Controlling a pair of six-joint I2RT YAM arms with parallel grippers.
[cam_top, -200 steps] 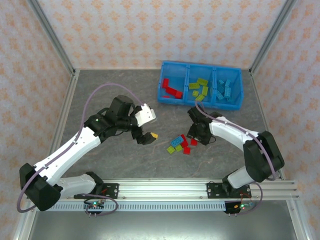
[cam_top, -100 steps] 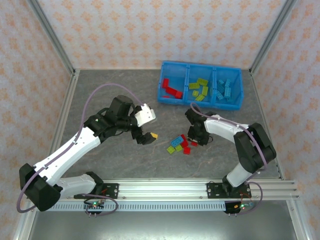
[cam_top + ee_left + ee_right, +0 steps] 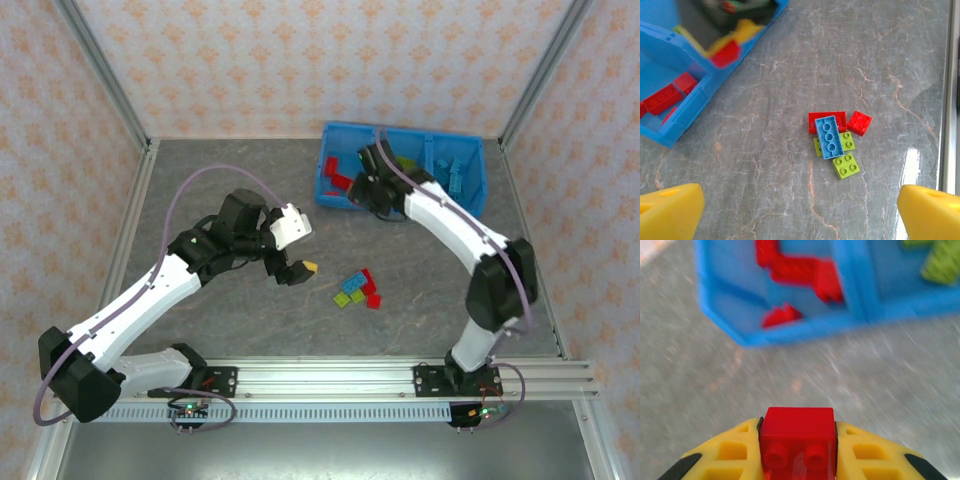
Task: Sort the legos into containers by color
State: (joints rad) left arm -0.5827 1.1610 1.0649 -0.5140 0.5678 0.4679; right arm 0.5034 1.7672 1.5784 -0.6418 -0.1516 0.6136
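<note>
Sitting inside right pincer (image 3: 797, 456): red lego (image 3: 797, 432)

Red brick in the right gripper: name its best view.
Right wrist: the red brick sits close, clamped in the right gripper. Left wrist gives a blurred red patch; top external, the right arm hides it.

blue bin (image 3: 450, 208) sits far right, three compartments side by side: reds (image 3: 333, 172) in the left one, greens (image 3: 406, 162) middle, light blues (image 3: 452, 176) right; small pile (image 3: 358, 288) loose on the table nearer in, blue brick (image 3: 829, 136) lying flat across a red and some greens; one red brick (image 3: 798, 432) pinched in the right gripper (image 3: 798, 446), just near of the bin's red end
</note>
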